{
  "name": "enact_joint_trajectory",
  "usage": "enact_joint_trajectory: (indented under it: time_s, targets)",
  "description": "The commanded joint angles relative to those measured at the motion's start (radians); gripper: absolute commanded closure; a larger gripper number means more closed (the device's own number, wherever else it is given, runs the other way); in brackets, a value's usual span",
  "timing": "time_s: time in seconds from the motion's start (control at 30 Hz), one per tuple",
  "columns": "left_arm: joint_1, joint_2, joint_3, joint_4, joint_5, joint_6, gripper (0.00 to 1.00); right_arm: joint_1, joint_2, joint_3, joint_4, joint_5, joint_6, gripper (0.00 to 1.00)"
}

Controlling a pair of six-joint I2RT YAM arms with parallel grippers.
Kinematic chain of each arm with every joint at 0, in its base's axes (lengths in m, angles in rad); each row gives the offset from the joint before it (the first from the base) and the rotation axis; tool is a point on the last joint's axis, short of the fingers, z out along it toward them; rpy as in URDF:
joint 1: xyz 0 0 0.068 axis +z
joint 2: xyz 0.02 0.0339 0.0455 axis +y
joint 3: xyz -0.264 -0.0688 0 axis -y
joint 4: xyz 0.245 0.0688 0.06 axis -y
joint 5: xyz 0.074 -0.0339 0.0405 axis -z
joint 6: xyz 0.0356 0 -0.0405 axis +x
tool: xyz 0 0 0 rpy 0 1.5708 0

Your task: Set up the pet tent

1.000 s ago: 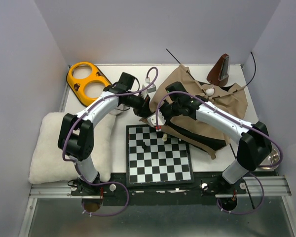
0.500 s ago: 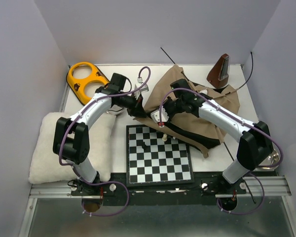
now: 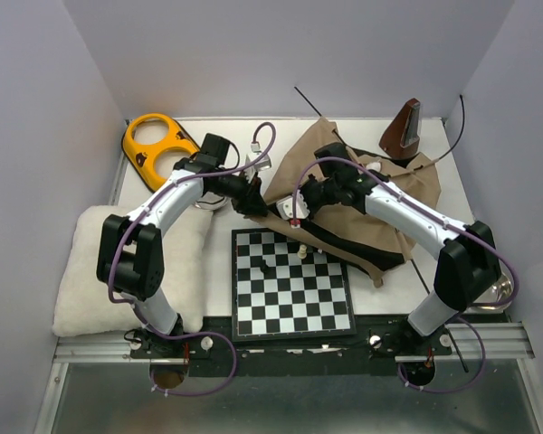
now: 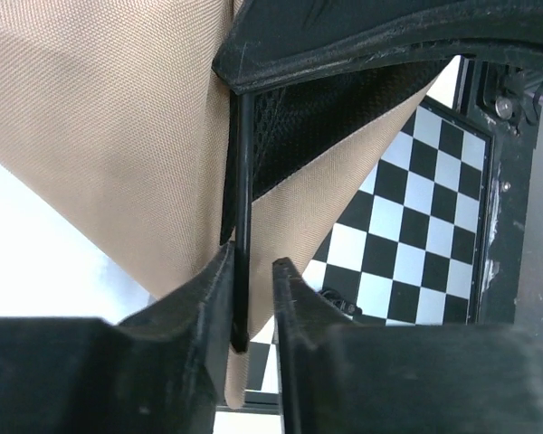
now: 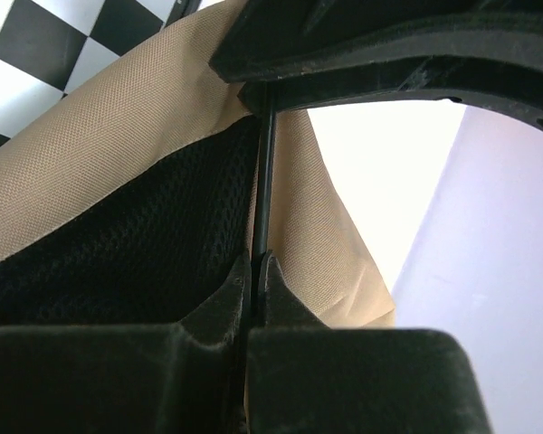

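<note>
Behind chessboard (image 3: 294, 289): pet tent (image 3: 300, 161) is lying slack at table's back-centre, not yet standing.
Tent vs grippers: tent's near-left hem is sitting right btwn left gripper (image 3: 252, 205) & right gripper (image 3: 288, 211); both arms about equally near.
Pole axis: thin pole (image 4: 242, 181) is running straight out along the fingers.
Left gripper: fingers are standing slightly apart, straddling pole w/o pinching.
Right gripper: fingers are pressing together, pinching pole (image 5: 262, 181); same one or 2nd, can't tell.
</note>
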Motion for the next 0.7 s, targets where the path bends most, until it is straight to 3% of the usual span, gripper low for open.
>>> enact_joint_trajectory:
  time_s: [0.0, 0.2, 0.53, 0.57, 0.6, 0.67]
  targets:
    - [-0.008, -0.023, 0.032, 0.082, 0.060, -0.145, 0.64, -0.053, -0.021, -0.017, 0.081, 0.047, 0.011, 0.99]
    - [-0.059, 0.060, 0.121, 0.127, 0.051, -0.225, 0.62, -0.045, -0.026, -0.015, 0.087, 0.017, 0.016, 0.99]
    - [-0.080, 0.100, 0.140, 0.208, 0.010, -0.283, 0.61, -0.027, -0.058, -0.027, 0.089, -0.045, 0.019, 0.99]
    - [-0.080, 0.103, 0.143, 0.205, 0.013, -0.285, 0.67, -0.025, -0.059, -0.027, 0.089, -0.052, 0.024, 0.99]
    - [-0.079, 0.106, 0.147, 0.199, 0.010, -0.285, 0.81, -0.023, -0.061, -0.023, 0.090, -0.052, 0.033, 0.99]
    - [-0.069, 0.116, 0.154, 0.164, -0.015, -0.265, 0.99, -0.023, -0.063, -0.005, 0.090, -0.050, 0.083, 0.99]
